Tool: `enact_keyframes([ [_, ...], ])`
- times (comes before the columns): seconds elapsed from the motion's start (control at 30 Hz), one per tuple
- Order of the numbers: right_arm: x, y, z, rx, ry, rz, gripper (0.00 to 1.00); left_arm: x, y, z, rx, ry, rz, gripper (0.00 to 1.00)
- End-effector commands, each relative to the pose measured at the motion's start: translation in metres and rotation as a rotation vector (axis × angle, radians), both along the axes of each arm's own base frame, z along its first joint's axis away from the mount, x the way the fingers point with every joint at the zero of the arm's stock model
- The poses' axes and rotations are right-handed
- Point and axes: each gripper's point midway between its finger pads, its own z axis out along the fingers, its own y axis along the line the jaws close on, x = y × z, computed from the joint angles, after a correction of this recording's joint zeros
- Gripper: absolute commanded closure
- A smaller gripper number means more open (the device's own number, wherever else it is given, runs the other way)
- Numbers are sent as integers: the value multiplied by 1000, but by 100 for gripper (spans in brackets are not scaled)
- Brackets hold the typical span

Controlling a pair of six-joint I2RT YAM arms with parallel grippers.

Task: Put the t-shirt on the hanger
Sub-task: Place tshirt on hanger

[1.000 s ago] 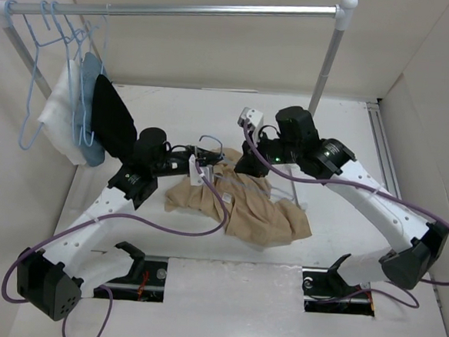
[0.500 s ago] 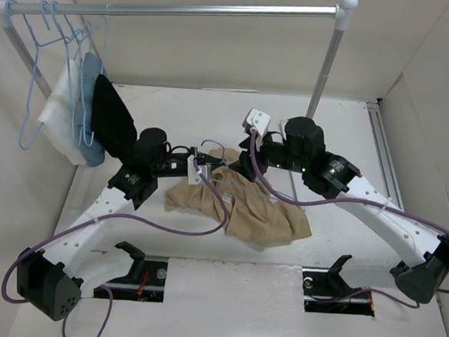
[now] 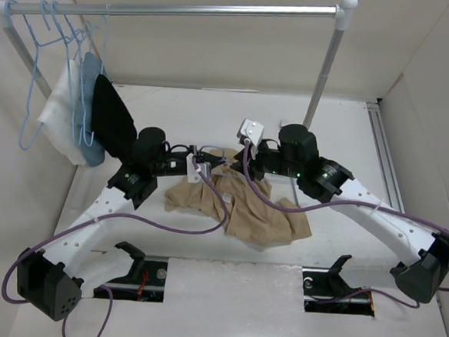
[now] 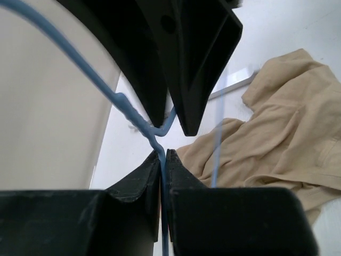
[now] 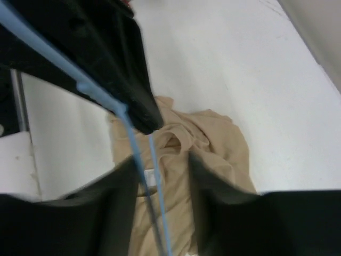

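Observation:
The tan t-shirt [image 3: 245,207] lies crumpled on the white table between the two arms; it also shows as the t-shirt [image 4: 282,133] and the t-shirt [image 5: 197,154] in the wrist views. My left gripper [image 3: 203,164] hangs over its left edge, and my left gripper [image 4: 163,153] is shut on the twisted neck of a light-blue wire hanger [image 4: 128,104]. My right gripper [image 3: 244,161] meets it from the right. In its own view my right gripper [image 5: 160,162] stands open, and two wires of the hanger [image 5: 133,141] run between its fingers close to the left one.
A metal rail [image 3: 205,11] spans the back, with several blue hangers [image 3: 53,29] at its left end. A white cloth [image 3: 58,118], a blue cloth [image 3: 89,150] and a black garment [image 3: 114,121] hang there. The rail post [image 3: 323,75] stands behind my right arm. Walls close both sides.
My right wrist has turned almost in place beside the left gripper, and its jaws have parted around the hanger wires. The left arm and the t-shirt have stayed in place.

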Motion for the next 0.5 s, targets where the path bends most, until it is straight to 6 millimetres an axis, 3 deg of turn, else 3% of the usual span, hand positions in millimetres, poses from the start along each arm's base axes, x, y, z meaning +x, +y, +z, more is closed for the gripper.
enact_keyframes([
  [0.0,12,13,17,53,-82,-4,69,-8,-4,23,-45,-43,-54,100],
  [0.03,13,13,22,62,-90,-4,70,-8,-4,23,-45,-43,-54,100],
  [0.07,13,13,22,58,-98,-1,83,-8,-4,23,-45,-43,-54,100],
  [0.13,8,17,23,60,-96,18,95,-8,-4,27,-49,-51,-54,100],
  [0.17,6,14,32,80,-115,18,100,-8,-4,27,-49,-51,-54,100],
  [0.37,3,-6,33,80,-149,-42,100,-2,-3,27,-54,-55,-23,100],
  [0.4,2,-11,32,80,-153,-54,100,-3,-3,26,-58,-33,-20,73],
  [0.47,4,-20,28,65,-156,-97,100,1,-2,24,-59,-25,2,31],
])
